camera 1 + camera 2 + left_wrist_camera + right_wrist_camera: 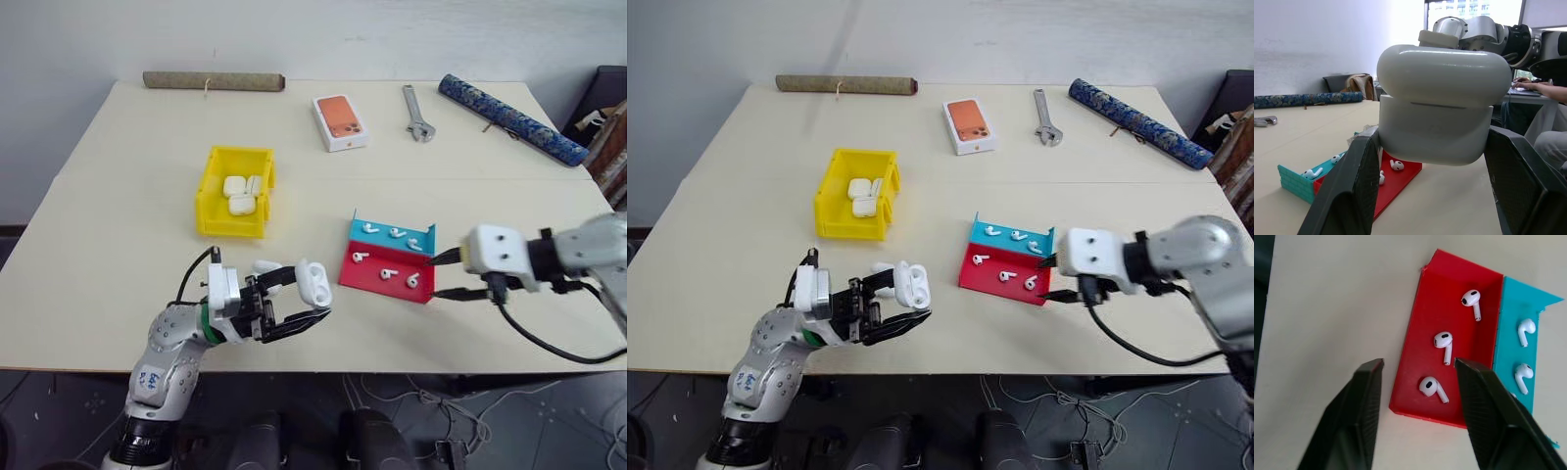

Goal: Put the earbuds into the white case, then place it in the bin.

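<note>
My left claw (312, 300) pinches the glossy white pebble-shaped plastic earbud case (313, 281) by its sides above the tabletop (127, 206), while my right claw (1415, 382), spread, hovers over tiny, light, slippery white earbuds (1444, 341) in the red-and-teal stepped tray (377, 274), best nipped across the stem.

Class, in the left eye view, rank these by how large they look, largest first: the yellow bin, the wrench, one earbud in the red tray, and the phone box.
1. Yellow bin
2. Phone box
3. Wrench
4. Earbud, smallest

Silver arms, black fingers (294, 321), cables
</note>
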`<action>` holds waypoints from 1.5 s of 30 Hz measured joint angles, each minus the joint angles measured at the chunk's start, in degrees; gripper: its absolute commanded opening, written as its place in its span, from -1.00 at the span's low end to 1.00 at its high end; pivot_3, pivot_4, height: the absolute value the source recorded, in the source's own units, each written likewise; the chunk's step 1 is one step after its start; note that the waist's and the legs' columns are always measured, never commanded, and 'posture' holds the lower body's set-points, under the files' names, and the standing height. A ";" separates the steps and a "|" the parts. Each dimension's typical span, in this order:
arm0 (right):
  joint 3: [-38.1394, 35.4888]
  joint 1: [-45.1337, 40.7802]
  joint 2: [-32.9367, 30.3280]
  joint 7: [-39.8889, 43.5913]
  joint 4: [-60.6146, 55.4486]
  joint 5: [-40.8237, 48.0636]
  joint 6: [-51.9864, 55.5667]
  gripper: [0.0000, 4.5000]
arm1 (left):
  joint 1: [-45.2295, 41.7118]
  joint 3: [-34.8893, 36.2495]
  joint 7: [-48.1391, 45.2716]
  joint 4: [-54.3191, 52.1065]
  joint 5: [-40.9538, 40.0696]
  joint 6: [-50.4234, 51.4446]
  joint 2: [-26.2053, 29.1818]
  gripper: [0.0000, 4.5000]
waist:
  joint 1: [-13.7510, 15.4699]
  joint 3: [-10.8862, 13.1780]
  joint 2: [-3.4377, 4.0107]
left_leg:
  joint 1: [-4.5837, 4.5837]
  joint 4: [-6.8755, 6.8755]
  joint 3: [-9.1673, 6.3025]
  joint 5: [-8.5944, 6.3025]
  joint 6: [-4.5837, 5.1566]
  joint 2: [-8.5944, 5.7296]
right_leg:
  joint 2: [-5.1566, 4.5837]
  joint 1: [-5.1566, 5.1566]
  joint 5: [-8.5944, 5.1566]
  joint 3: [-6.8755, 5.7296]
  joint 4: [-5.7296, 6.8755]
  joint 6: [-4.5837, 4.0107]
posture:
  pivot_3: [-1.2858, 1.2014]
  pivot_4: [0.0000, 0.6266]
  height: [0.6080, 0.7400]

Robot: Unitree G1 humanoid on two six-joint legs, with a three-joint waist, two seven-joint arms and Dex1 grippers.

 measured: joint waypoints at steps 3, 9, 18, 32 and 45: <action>5.84 -5.46 3.83 1.07 1.82 -4.42 2.40 -0.05 | 0.94 0.59 1.08 -0.03 0.13 -0.13 0.64 0.22 | -0.04 0.00 0.00 | 0.00 -0.03 -0.01 0.00 -0.02 0.01 | 0.00 -0.02 0.00 0.00 0.01 0.00 | 0.03 -0.52 1.00; 10.83 -11.08 7.38 2.64 3.88 -9.22 5.28 -0.05 | 2.67 1.55 1.81 0.06 0.21 -0.48 1.58 0.22 | 0.04 0.00 0.01 | -0.03 -0.03 -0.04 -0.05 -0.02 0.00 | -0.03 -0.02 0.00 -0.06 -0.04 0.00 | 0.03 -0.52 1.00; 14.07 -13.53 12.98 0.89 7.68 -15.95 7.50 -0.05 | 3.86 0.07 2.23 -0.81 1.35 -1.26 2.23 0.22 | -0.08 0.00 0.01 | -0.04 -0.07 -0.05 -0.07 -0.04 0.01 | -0.03 -0.02 0.00 -0.10 -0.12 0.00 | 0.03 -0.52 1.00; 15.48 -13.88 14.91 0.94 8.64 -21.25 7.53 -0.05 | 5.15 -0.97 3.18 -2.49 1.93 -1.36 2.68 0.22 | -0.12 0.01 0.02 | -0.04 -0.10 -0.05 -0.09 -0.04 0.01 | -0.03 -0.02 0.00 -0.11 -0.15 0.00 | 0.03 -0.52 1.00; 15.54 -13.73 15.66 1.40 10.97 -22.76 7.32 -0.05 | 5.13 -0.99 3.51 -3.08 1.89 -0.68 2.73 0.22 | -0.13 0.01 0.02 | -0.05 -0.12 -0.05 -0.10 -0.03 0.01 | -0.03 -0.02 0.00 -0.11 -0.20 0.00 | 0.03 -0.52 1.00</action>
